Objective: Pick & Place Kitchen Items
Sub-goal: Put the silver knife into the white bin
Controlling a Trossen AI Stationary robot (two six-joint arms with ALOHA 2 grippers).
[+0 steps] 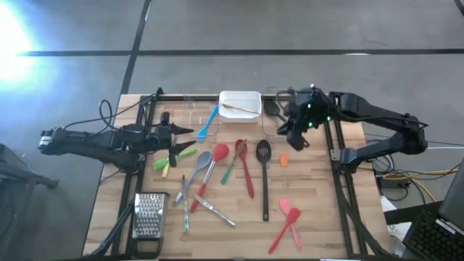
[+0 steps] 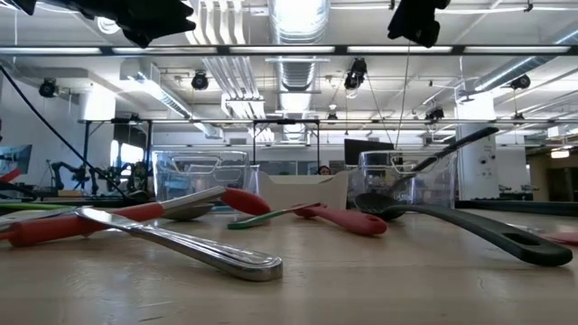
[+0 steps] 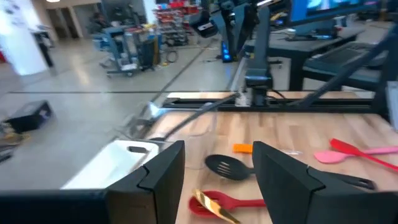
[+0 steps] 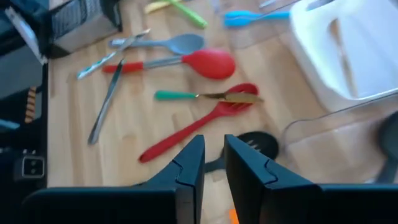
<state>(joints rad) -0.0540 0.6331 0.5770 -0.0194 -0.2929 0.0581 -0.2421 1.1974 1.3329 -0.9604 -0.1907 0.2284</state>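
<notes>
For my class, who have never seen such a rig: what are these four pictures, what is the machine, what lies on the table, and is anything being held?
The machine is two dark robot arms at a wooden table. One picture looks straight down from above, one looks level across the table top, and two come from cameras on each arm's wrist.

Seen from above, the left gripper hangs over the table's left part, fingers apart with nothing between them. The right gripper hangs by a clear container at the back; its fingers stand close together, and nothing shows between them.

On the table lie utensils: a red spoon, a black slotted spoon, pink spatulas, a blue spoon, and a metal grater. A white tub sits at the back.
</notes>
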